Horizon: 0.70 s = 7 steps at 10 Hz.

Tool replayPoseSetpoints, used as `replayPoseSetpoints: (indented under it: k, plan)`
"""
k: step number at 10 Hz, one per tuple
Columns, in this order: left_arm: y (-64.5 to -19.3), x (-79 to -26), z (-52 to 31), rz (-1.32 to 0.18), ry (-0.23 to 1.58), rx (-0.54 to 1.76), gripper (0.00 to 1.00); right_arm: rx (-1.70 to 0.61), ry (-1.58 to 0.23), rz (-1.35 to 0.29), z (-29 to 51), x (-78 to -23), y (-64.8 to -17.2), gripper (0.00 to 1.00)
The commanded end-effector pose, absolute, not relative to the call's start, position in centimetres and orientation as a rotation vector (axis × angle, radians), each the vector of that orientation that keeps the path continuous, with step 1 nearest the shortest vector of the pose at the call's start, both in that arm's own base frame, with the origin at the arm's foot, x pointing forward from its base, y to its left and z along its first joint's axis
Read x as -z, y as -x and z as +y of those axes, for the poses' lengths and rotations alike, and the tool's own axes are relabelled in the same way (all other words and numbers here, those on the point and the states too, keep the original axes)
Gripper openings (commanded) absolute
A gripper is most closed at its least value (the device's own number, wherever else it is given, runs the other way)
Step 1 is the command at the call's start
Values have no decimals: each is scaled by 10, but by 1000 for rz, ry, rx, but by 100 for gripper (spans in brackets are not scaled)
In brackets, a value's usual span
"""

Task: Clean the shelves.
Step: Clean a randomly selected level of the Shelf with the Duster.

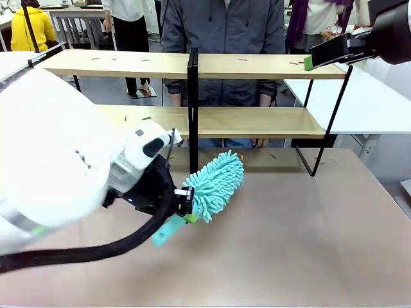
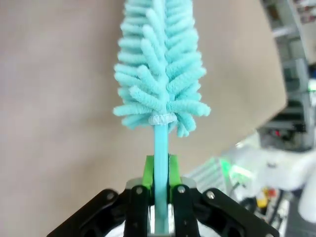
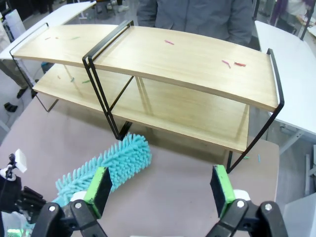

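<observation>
The left jaws are clamped tight on the thin turquoise plastic handle of a fluffy turquoise chenille duster (image 2: 160, 74), green pads (image 2: 147, 170) pressing the stem from both sides just below the head. The head sticks straight out past the jaws and hangs over the broad brown counter (image 1: 289, 224); whether it touches the surface I cannot tell.

Ahead of these jaws and higher up stand the shelves (image 1: 257, 122), two long light wooden boards in a thin black metal frame with a central black post (image 1: 192, 102), which is almost directly in line with the duster head. Small red scraps (image 3: 232, 63) lie on the upper board and a few green ones on both boards.

The right jaws are spread wide and empty, raised near the upper board's far right end. A person in a grey jacket (image 1: 225, 25) stands behind the shelves.

I judge the tool is in hand and the wiping is not begun. The next move calls for lifting the head to board height, laying it flat to one side of the post, and sweeping along the wood without catching the frame.
</observation>
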State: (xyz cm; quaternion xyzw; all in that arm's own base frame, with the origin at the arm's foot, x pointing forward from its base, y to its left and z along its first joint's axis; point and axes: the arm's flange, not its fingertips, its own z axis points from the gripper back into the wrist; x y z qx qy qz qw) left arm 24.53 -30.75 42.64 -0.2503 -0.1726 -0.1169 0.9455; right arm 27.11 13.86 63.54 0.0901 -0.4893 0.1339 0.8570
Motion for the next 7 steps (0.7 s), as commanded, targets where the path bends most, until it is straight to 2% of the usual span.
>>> replayPoseSetpoints:
  k: [1, 3, 4, 5, 7]
  plan:
    - [-261, -423, -326, -453, 552, 121, 13, -280, -193, -1029, 138, -636, -271, 100]
    - [-277, -417, -336, -443, 528, 118, 13, -280, -193, -1029, 138, -636, -271, 100]
    - [-286, -430, -320, -376, 420, 89, 13, -280, -193, -1029, 138, -636, -271, 100]
    - [-263, -422, -326, -449, 527, 120, 13, -280, -193, -1029, 138, -636, -271, 100]
    - [-263, -422, -326, -449, 527, 120, 13, -280, -193, -1029, 138, -636, -271, 100]
